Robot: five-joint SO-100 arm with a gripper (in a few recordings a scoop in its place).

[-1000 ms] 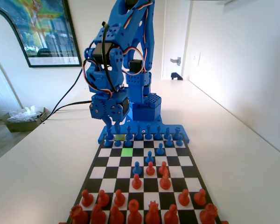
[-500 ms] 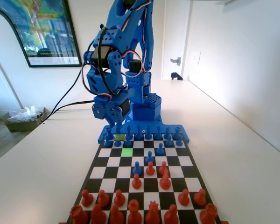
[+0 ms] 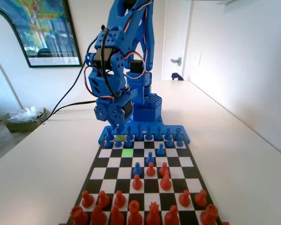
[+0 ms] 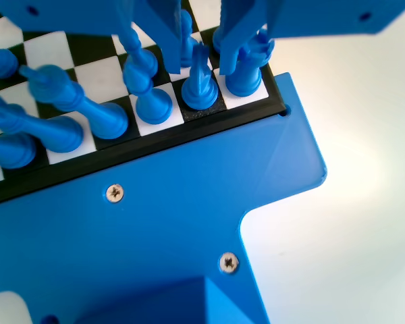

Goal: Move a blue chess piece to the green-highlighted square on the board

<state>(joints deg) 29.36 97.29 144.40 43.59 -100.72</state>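
Fixed view: green-highlighted square (image 3: 127, 152) lies bare, bright lime.

Fixed view: cam low at the red-piece end of the board (image 3: 110, 161), facing along its length toward the blue arm (image 3: 124, 61) at the far end; board's near edge out of frame. Wrist view: cam on the arm, looking steeply down, very close to the board's blue-frame edge (image 4: 189, 209) and one corner. Shared: blue back-row pieces (image 4: 201, 84) along that edge.
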